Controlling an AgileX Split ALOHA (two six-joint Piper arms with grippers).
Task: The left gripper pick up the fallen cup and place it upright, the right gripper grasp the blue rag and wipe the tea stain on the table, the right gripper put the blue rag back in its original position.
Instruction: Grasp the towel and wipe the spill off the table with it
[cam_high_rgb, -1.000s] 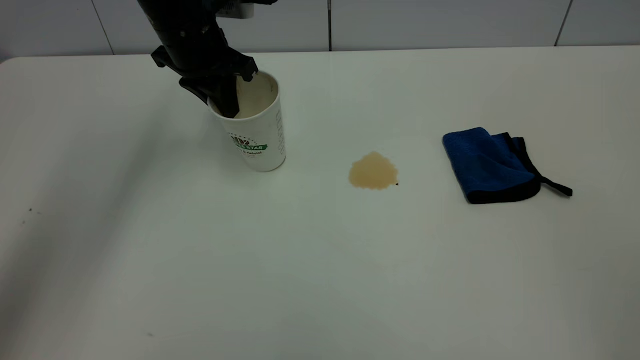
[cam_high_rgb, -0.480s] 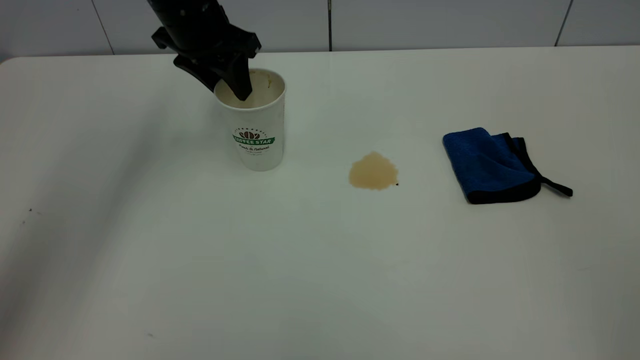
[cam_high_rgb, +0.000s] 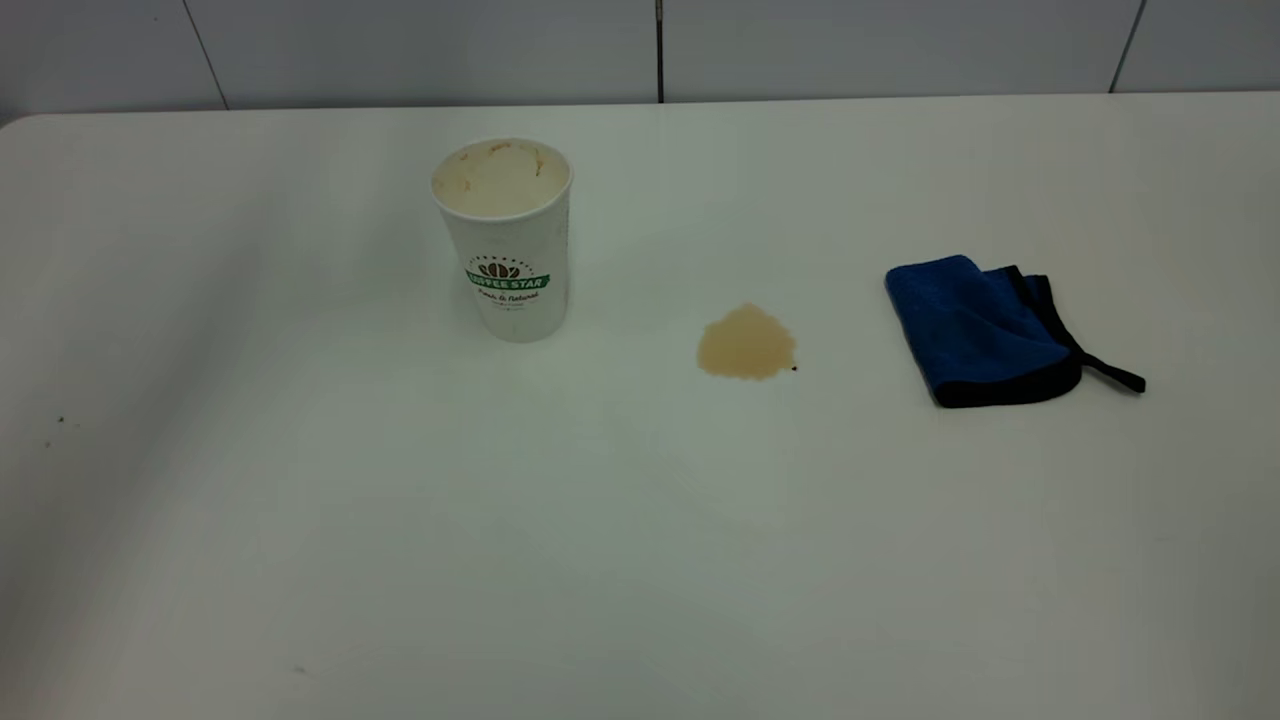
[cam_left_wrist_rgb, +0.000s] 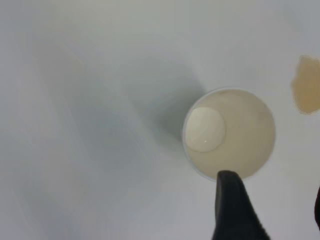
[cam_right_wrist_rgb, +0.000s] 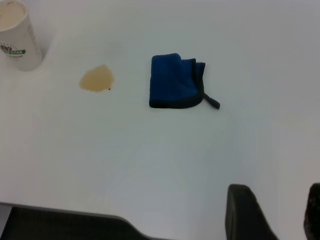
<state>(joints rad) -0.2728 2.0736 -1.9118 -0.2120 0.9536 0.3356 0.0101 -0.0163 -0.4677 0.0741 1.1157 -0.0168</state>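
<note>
— Three things sit on the white table (cam_high_rgb: 300, 520): name them from the coffee cup outward.

— The white paper cup (cam_high_rgb: 507, 245) with the green COFFEE STAR banner stands upright with its mouth up, the cream inside streaked brown near the rim. To the cup's right, apart from it, lies the light-brown tea stain (cam_high_rgb: 746, 343), with a tiny black speck (cam_high_rgb: 794, 368) at the stain's far edge from the cup. Farther right again, well apart from the cup, lies the folded blue rag (cam_high_rgb: 975, 330), black-edged, its thin loop strap (cam_high_rgb: 1112, 374) trailing away from the cup.

— And the grippers?

— Neither shows in the exterior view. The left gripper (cam_left_wrist_rgb: 270, 210) hangs above the cup and touches nothing: its wrist camera looks straight down into the cup's mouth, with one black finger (cam_left_wrist_rgb: 234, 207) beside the rim and the other only a sliver at the picture's edge, so the fingers stand apart. The right gripper (cam_right_wrist_rgb: 282, 212) hangs over bare table, well away from the cup and clear of the rag, its two dark fingers (cam_right_wrist_rgb: 245, 212) spread with nothing between them.
</note>
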